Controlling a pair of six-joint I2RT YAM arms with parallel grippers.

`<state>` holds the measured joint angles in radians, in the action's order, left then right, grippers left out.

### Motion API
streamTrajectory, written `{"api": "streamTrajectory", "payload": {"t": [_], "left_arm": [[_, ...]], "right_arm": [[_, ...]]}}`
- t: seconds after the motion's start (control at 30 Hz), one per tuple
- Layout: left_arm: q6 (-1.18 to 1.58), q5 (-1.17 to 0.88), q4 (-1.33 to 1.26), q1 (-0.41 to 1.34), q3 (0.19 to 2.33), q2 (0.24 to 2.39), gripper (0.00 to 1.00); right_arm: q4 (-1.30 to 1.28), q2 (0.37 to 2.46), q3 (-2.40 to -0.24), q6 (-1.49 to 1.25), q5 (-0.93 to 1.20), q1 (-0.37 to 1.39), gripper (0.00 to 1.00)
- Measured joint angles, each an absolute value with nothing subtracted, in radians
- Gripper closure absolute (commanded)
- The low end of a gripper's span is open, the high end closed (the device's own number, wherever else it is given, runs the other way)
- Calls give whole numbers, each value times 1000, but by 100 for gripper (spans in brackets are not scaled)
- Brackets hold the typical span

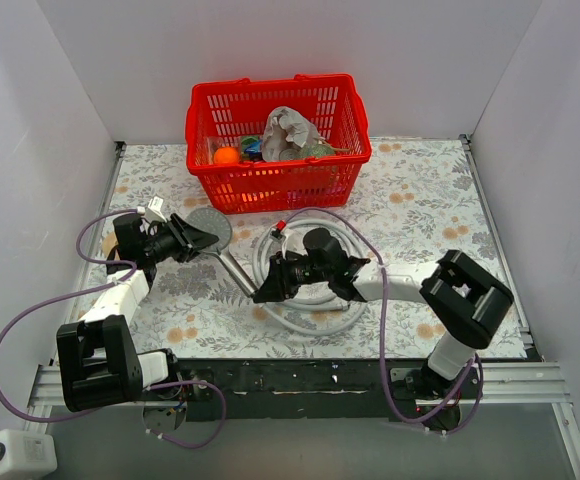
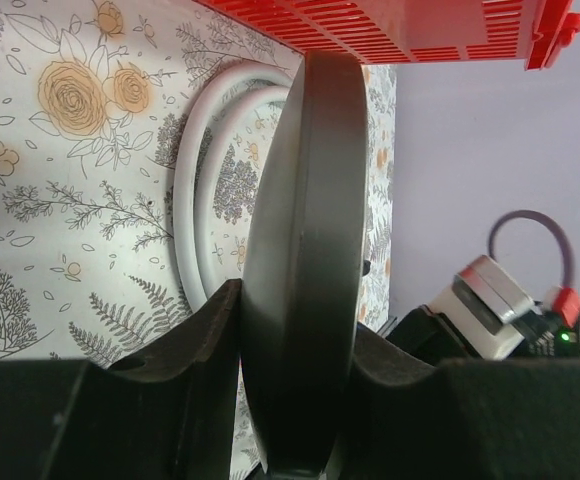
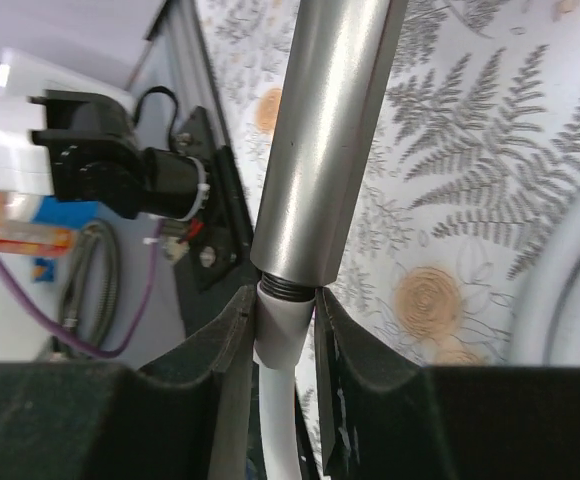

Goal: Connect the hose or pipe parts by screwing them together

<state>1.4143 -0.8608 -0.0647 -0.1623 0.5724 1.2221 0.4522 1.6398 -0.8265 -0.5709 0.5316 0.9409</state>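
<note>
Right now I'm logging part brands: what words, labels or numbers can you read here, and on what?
None can be read.
The shower head, hose and red basket show no print.
An orange and blue patch at the left edge of the right wrist view: perhaps a label, too blurred to read.

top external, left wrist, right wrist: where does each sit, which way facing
top external: above and behind both arms, which show whole, looking down at the table.
left wrist: on the left gripper, facing the red basket past the clamped shower head; fingers show.
right wrist: on the right gripper, looking along the handle above the gripped hose; fingers show.
shared: top and left wrist both see the basket.
</note>
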Motion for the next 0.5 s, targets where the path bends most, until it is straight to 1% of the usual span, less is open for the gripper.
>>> {"api": "streamTrajectory", "payload": {"t": [0.13, 0.2, 0.27, 0.33, 0.37, 0.43, 0.47, 0.5], "left_arm": [[1411, -878, -79, -163, 571, 1222, 100], [1411, -883, -84, -165, 571, 1222, 100], [1412, -889, -87, -167, 571, 1222, 100], [1415, -896, -88, -167, 571, 1221, 100], [1418, -899, -89, -167, 571, 1221, 100], [1420, -899, -90, -166, 570, 1220, 100], [1422, -899, -89, -165, 569, 1219, 100], [1427, -901, -88, -164, 567, 1218, 100]], "right_arm": [[695, 1723, -778, -730, 631, 928, 89], [812, 1763, -761, -808, 668, 922, 80], [895, 1790, -747, -868, 694, 914, 65], [931, 1792, -735, -897, 710, 905, 59], [934, 1792, -735, -894, 719, 901, 50], [902, 1778, -735, -871, 723, 897, 42], [861, 1761, -737, -840, 717, 896, 34], [805, 1739, -743, -804, 703, 895, 30]]}}
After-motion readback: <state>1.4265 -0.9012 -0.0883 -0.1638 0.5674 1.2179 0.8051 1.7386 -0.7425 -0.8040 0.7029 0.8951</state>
